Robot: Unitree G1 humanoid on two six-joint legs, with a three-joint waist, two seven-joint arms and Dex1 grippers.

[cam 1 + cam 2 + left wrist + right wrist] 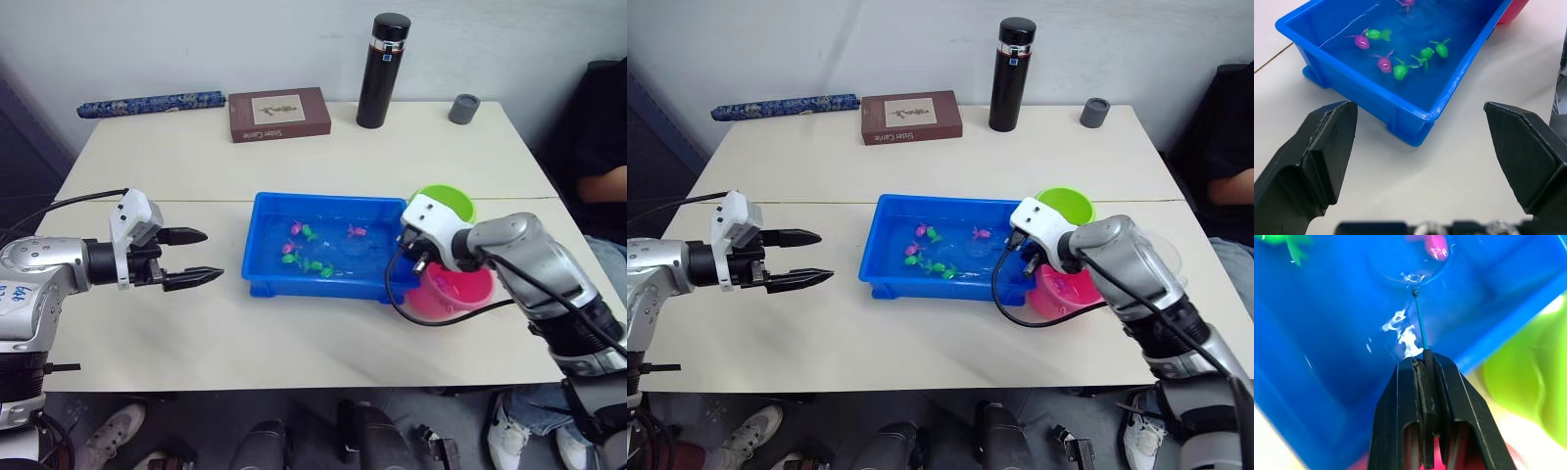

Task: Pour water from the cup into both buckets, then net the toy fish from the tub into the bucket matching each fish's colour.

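The blue tub holds water and several toy fish, among them a pink one and a green one. My right gripper hangs over the tub's right end, shut on the thin handle of the net. The net's hoop is down in the water beside a pink fish. Right of the tub stand the green bucket and, nearer me, the pink bucket. My left gripper is open and empty, left of the tub and pointing at it. The cup is partly hidden.
At the table's back stand a black flask, a brown book, a grey cap and a blue patterned roll. A person sits at the right edge. Bare tabletop lies in front of the tub.
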